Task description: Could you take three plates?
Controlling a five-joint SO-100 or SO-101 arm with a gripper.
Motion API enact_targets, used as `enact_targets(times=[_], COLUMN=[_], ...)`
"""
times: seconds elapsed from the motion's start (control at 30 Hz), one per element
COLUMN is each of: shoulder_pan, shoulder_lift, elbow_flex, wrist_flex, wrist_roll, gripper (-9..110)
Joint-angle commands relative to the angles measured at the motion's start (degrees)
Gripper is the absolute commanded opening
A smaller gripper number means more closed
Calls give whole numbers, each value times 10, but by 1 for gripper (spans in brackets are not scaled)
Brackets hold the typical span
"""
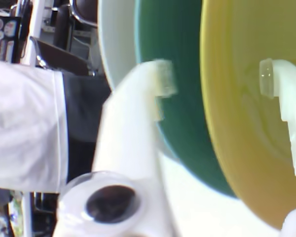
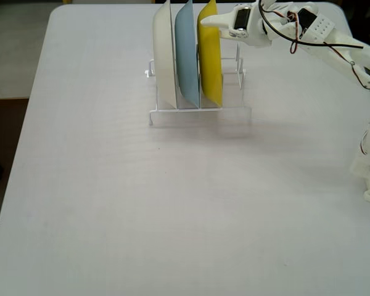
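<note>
Table (image 2: 111, 203): white, carries the rack near its far edge in the fixed view.
Arm (image 2: 333, 43): white, reaches in from the right at plate-top height.
Rack (image 2: 197, 111): white wire, three plates upright on edge, side by side.
Plates: cream-white plate (image 2: 164, 58) left, light blue plate (image 2: 187, 55) middle, yellow plate (image 2: 210, 55) right.
Gripper (image 1: 217, 81): jaws spread, straddling the yellow plate's rim; contact unclear.

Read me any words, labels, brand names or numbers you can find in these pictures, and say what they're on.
None can be read.
Sticker-covered dark panel at the wrist view's top left: printing too blurred to read.
Plates, rack, table and arm: no text visible.
</note>
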Motion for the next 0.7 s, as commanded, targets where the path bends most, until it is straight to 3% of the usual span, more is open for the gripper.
enact_targets(times=[0.0, 0.53, 0.67], shoulder_pan=[-6, -20, -29], shoulder_lift=[11, 105, 131], elbow_flex=[-54, -228, -280], wrist_flex=[0, 130, 207], wrist_roll=[15, 144, 188], gripper=[0, -1, -1])
